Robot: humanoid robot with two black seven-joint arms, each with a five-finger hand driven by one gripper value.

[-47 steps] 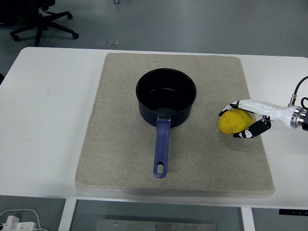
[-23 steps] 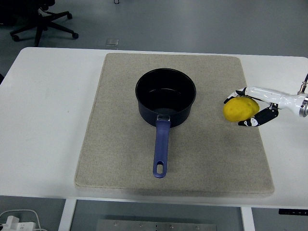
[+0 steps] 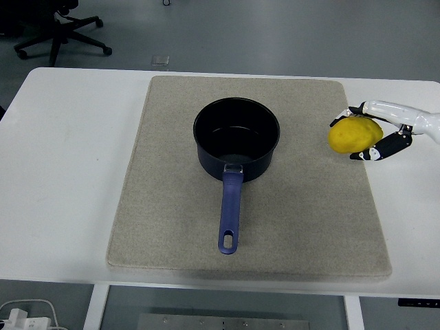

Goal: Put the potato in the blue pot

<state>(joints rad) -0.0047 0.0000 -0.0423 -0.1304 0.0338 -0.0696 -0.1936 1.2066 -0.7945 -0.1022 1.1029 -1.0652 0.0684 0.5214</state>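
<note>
Right hand (image 3: 382, 130) enters from the right edge, white-shelled with black finger segments; fingers (image 3: 385, 146) curled around the yellow potato (image 3: 354, 134), upper digits over its top, lower ones beneath; only hand and wrist visible; left arm out of frame

Broad white table (image 3: 69, 165) with rounded far corners, filling most of the frame, near edge along the bottom. Directly on it, centred, a large rectangular beige felt-like mat (image 3: 302, 227), lying flat, white margin showing on all four sides. On the mat, just above the frame's middle, a dark blue round metal pot (image 3: 237, 139), upright, its long blue handle (image 3: 231, 210) pointing toward the bottom edge.
</note>
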